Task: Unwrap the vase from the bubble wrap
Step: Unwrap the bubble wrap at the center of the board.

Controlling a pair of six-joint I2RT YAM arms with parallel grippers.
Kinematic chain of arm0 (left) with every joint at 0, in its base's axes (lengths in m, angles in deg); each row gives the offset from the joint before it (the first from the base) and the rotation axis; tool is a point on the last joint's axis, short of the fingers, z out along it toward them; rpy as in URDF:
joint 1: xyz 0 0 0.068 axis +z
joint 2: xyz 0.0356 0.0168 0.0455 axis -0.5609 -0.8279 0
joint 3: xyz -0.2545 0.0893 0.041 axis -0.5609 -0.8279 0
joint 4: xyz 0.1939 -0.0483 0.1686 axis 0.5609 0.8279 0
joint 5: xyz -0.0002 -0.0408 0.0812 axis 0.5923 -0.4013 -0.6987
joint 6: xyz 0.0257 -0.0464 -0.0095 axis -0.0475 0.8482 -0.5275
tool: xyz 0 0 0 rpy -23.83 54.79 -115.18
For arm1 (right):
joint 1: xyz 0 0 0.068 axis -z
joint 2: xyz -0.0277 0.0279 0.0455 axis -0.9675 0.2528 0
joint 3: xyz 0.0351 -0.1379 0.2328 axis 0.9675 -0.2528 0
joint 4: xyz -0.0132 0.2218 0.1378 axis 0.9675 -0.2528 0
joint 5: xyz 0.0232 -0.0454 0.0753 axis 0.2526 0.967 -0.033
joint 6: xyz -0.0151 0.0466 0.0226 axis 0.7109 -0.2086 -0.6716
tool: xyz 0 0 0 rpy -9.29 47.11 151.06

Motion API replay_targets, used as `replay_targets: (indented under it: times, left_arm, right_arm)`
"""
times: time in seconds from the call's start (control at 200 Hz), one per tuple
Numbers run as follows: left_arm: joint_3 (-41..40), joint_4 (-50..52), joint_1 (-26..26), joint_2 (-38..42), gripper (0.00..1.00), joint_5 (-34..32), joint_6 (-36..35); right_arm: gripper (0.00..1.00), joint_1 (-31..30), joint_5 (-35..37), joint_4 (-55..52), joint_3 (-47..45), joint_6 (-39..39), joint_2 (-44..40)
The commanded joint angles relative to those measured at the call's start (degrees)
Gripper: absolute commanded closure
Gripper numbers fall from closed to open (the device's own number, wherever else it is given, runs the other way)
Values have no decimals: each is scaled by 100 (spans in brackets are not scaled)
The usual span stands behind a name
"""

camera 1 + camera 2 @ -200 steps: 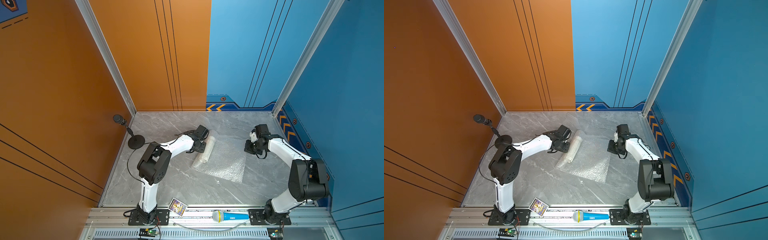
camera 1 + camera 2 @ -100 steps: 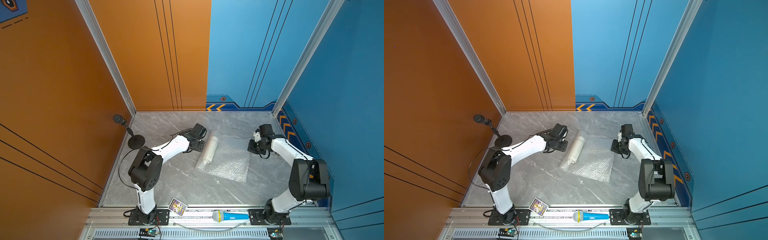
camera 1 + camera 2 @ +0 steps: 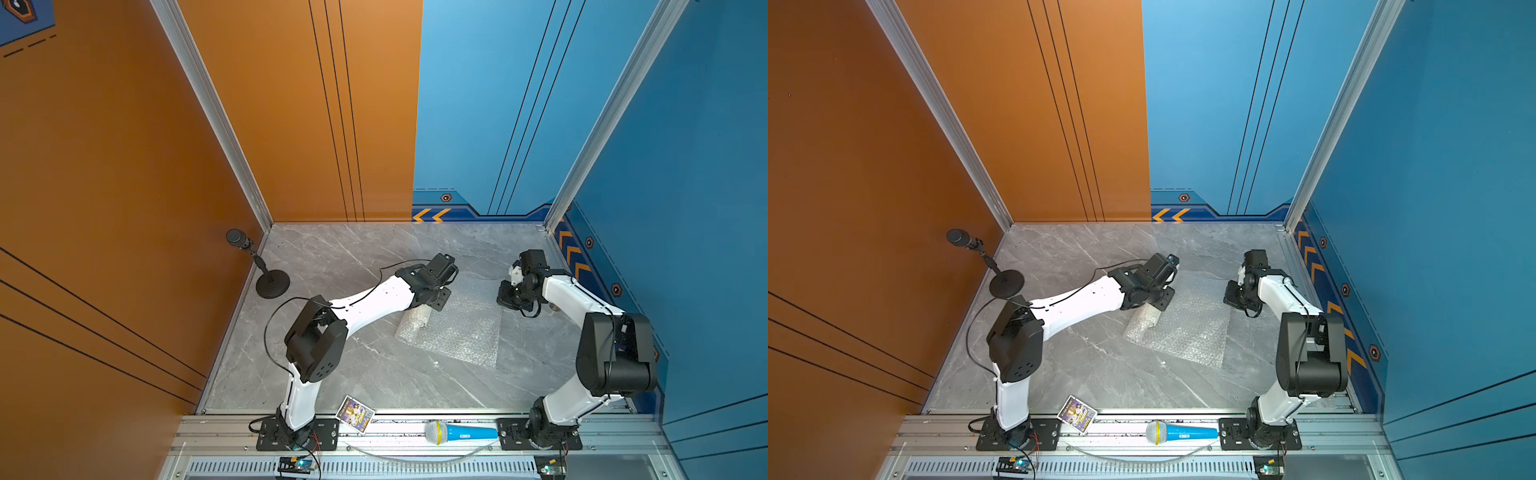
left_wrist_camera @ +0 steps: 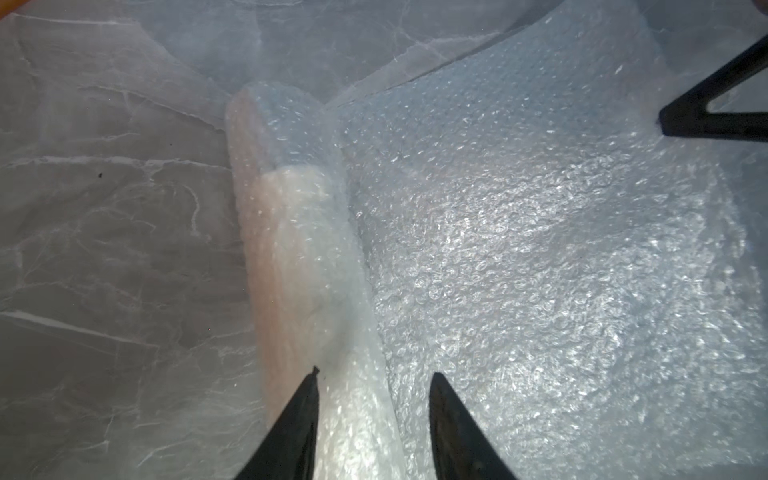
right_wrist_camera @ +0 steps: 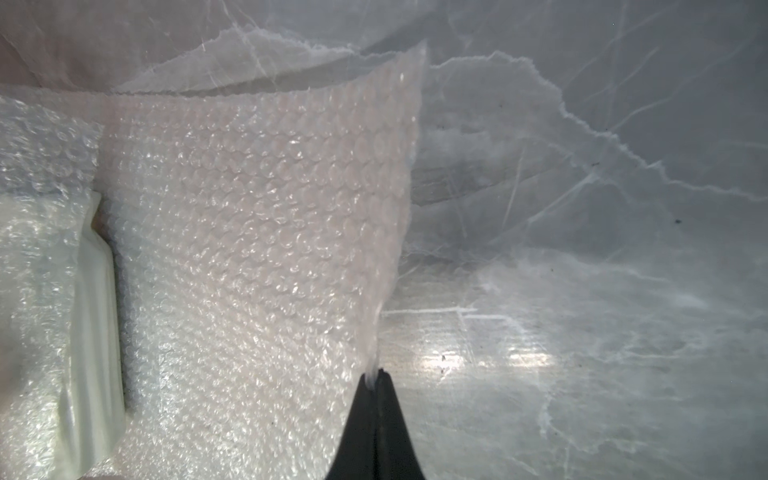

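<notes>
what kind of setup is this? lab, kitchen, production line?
Most likely a purpose-built robot recording cell, not a real workplace: left arm and right arm bolted to an aluminium rail, a marble-look tabletop boxed in by an orange wall and a blue wall, a stand microphone in the corner.

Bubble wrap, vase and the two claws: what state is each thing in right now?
bubble wrap, partly unrolled: one part flat on the table, the rest rolled round the vase.
vase, lying on its side, still wrapped.
right gripper, shut on the bubble wrap's edge.
left gripper, jaws apart over the roll.
blue toy microphone, lying on the front rail.
stand microphone, upright.
</notes>
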Motion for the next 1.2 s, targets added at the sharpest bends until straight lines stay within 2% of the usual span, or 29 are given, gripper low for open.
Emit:
replay_targets:
  times: [0.0, 0.145, 0.265, 0.586, 0.886, 1.191]
  left_arm:
    - [282, 543, 33, -321, 56, -378, -167]
    - [376, 800, 17, -524, 56, -1052, -222]
    - [345, 800, 32, -609, 55, -1274, -306]
    - [125, 786, 375, -549, 56, -1031, -207]
    - [-645, 358, 1159, -126, 55, -596, -39]
    - [-1279, -48, 1713, 292, 56, -200, 156]
  right_arm:
    - [100, -40, 1, -98, 181, 44, 91]
    - [100, -40, -5, -73, 169, 49, 89]
    - [100, -40, -5, -59, 145, 48, 104]
    - [100, -4, -2, -50, 97, 65, 112]
    - [100, 74, -20, -45, 64, 83, 134]
    - [100, 96, -33, -65, 71, 98, 161]
